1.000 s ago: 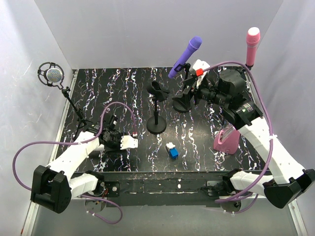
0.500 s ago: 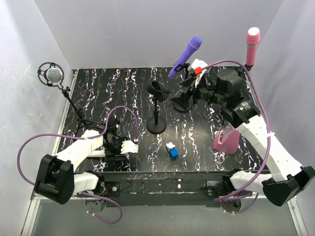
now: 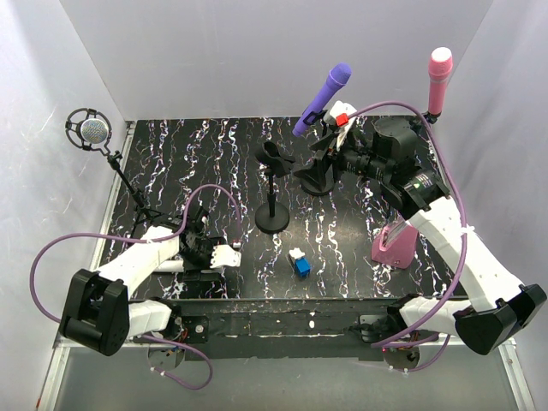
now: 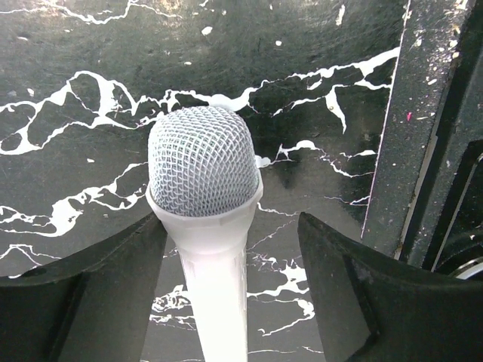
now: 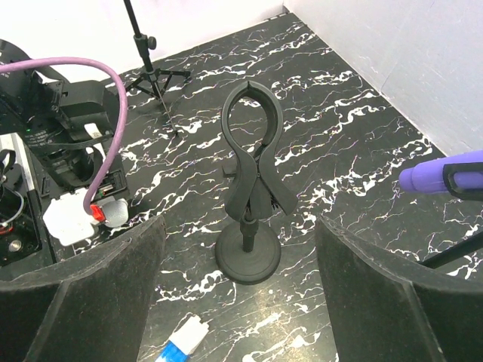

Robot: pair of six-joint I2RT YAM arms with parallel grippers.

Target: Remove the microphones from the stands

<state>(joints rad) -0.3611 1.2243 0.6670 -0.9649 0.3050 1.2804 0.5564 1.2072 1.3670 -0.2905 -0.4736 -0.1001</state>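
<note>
The left arm lies folded low. Its forearm runs along the black marble-patterned table (image 3: 214,154) from the base at the near left corner, and the wrist is bent so the left gripper (image 4: 230,221) points down at the tabletop close to the near edge. Its two black fingers (image 4: 98,294) stand apart. Between them the white microphone with a silver-grey mesh head (image 4: 202,170) lies flat on the table, its collar against one finger and a clear gap to the other, so nothing is clamped.

The right arm rises from the near right corner and leans inward, holding the right gripper (image 5: 240,222) high, just beside the slanted purple microphone (image 3: 324,98). Its fingers are spread wide around bare air and face the black desk stand with a round base and a spring clip (image 5: 254,181). The stand is upright mid-table with its clip empty, well apart from the white microphone.

A pink microphone (image 3: 438,77) stands at the far right, and a silver studio microphone in a round black shock mount (image 3: 92,130) at the far left. A small blue and white block (image 3: 300,263) lies near the stand. The right wrist carries a red patch (image 3: 342,120); any lettering on it or on the microphones is too small to read
</note>
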